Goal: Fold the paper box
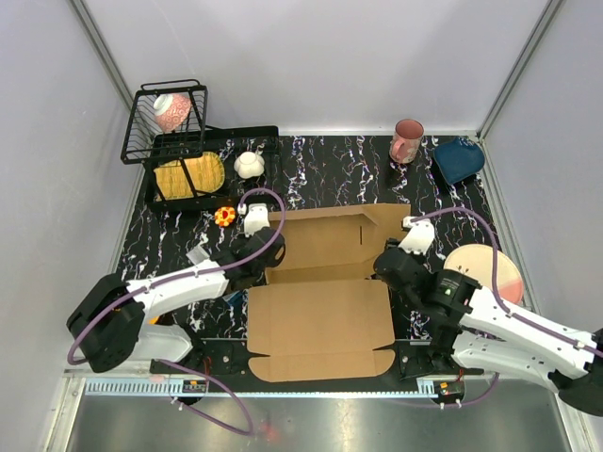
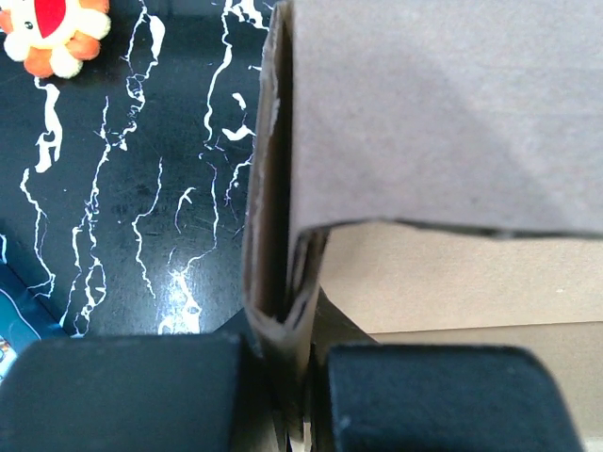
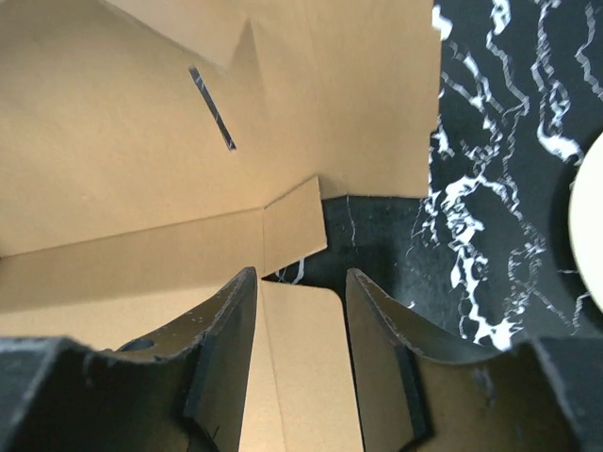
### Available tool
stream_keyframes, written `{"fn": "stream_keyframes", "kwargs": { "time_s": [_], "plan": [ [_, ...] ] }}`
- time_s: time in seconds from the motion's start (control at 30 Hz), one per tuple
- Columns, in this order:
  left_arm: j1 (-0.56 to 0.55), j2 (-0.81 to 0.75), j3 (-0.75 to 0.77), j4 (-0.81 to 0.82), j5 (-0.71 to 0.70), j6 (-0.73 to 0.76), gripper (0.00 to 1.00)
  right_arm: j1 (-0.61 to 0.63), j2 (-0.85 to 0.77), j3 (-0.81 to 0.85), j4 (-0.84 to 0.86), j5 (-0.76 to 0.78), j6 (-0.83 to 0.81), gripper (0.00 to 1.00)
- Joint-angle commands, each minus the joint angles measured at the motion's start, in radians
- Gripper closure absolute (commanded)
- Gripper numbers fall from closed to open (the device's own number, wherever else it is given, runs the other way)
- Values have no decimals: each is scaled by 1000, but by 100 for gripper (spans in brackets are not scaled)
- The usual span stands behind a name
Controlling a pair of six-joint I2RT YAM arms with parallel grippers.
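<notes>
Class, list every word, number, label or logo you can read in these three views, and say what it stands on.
None can be read.
The paper box is plain, unprinted cardboard.
Any marks on the pink mug are too small to make out.

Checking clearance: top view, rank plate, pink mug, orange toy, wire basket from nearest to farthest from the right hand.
1. plate, close on the right
2. pink mug, far edge
3. orange toy, left side
4. wire basket, far left corner
</notes>
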Motion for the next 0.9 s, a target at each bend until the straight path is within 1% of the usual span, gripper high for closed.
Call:
{"fn": "stream_keyframes", "kwargs": {
  "time_s": [0.0, 0.1, 0.17, 0.33, 0.37, 0.5, 0.77, 0.83, 0.87],
  "plan": [
    [3, -70, -37, 109, -44, 8, 100, 2, 19, -52, 100, -68, 107, 49],
    [5, -117, -71, 159, -46, 22, 100, 2, 53, -101, 111, -78, 134, 49],
    [4, -126, -80, 164, -49, 34, 100, -1, 64, -128, 128, -81, 140, 50],
    [3, -114, -69, 164, -50, 59, 100, -40, 93, -200, 263, -101, 134, 50],
    [3, -110, -66, 163, -47, 62, 100, -72, 117, -204, 304, -108, 126, 50],
    [3, -90, -52, 141, -49, 65, 100, -135, 179, -235, 406, -167, 85, 50],
    [2, -94, -62, 141, -56, 70, 100, -169, 205, -309, 593, -229, 28, 48],
    [2, -93, -62, 144, -55, 68, 100, -172, 227, -304, 614, -251, 14, 50],
    [2, -91, -60, 146, -53, 68, 100, -172, 243, -303, 630, -256, 2, 53]
  ]
}}
